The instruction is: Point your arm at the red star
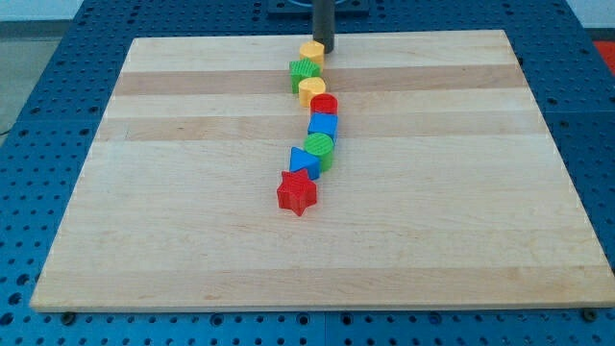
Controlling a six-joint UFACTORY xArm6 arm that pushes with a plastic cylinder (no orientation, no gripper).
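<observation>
The red star [297,192] lies on the wooden board [173,192], a little left of the middle, at the lower end of a chain of blocks. My tip [323,50] is at the view's top, next to the yellow block [310,52] at the chain's upper end, far above the red star. Down the chain from there come a green block [304,71], a yellow block [311,90], a red cylinder [324,104], a blue cube [323,126], a green cylinder [319,148] and a blue triangle [303,163] touching the star.
The board lies on a blue perforated table [48,77]. The arm's base shows at the view's top edge, above the rod [323,19].
</observation>
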